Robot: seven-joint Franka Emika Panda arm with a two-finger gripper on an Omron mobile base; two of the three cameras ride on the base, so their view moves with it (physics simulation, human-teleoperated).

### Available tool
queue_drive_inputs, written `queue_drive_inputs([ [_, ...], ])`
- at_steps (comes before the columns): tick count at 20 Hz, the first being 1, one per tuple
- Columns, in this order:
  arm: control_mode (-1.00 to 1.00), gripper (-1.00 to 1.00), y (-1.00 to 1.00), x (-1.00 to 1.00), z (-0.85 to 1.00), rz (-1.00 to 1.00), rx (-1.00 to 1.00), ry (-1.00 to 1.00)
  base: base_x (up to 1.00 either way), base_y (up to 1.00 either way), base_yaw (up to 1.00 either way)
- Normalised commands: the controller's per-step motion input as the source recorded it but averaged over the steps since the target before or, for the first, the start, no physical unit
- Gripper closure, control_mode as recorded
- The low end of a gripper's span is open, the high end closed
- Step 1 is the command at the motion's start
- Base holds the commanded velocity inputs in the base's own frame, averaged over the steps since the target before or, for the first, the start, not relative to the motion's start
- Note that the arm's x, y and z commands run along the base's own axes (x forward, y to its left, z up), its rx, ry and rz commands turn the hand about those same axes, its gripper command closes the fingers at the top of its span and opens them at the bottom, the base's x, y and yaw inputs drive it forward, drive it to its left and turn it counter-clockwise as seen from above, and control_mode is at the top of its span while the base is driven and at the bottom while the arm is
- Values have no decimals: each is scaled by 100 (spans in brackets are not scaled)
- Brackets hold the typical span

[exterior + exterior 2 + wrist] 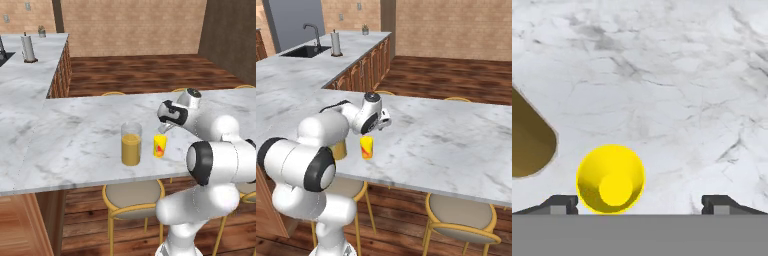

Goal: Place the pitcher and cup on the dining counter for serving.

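Observation:
The pitcher [131,145], a tall clear cylinder of amber liquid, stands upright on the dining counter [75,130]. Just to its right stands the small yellow cup [160,145] with a red mark. My gripper [167,129] hovers a little above the cup, open, with nothing in it. In the right base view the cup [367,147] sits below the gripper [374,131], and my arm half hides the pitcher [340,149]. The hand view looks down into the cup [610,179], off-centre toward the left fingertip [562,204], with the pitcher [529,140] at the left edge.
Yellow-framed stools [134,197] [461,215] stand under the counter's near edge. The kitchen counter at the back left carries a paper-towel roll [28,48] [335,44] and a sink [303,51]. Bare marble [446,140] stretches to the right of the cup.

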Motion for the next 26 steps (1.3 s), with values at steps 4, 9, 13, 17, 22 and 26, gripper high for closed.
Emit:
queue_drive_inputs([
  [4, -100, -100, 2, -96, 54, 0, -7, -16, 0, 0, 0],
  [9, -100, -100, 13, -100, 50, -3, -15, -38, 0, 0, 0],
  [13, -100, -100, 28, -100, 68, -4, -18, -41, 0, 0, 0],
  [17, -100, -100, 28, -76, 77, -5, -15, -28, 0, 0, 0],
  [22, -100, -100, 1, -43, 56, -1, -6, -9, 0, 0, 0],
  [26, -100, -100, -47, -7, 0, 2, 7, 0, 0, 0, 0],
])
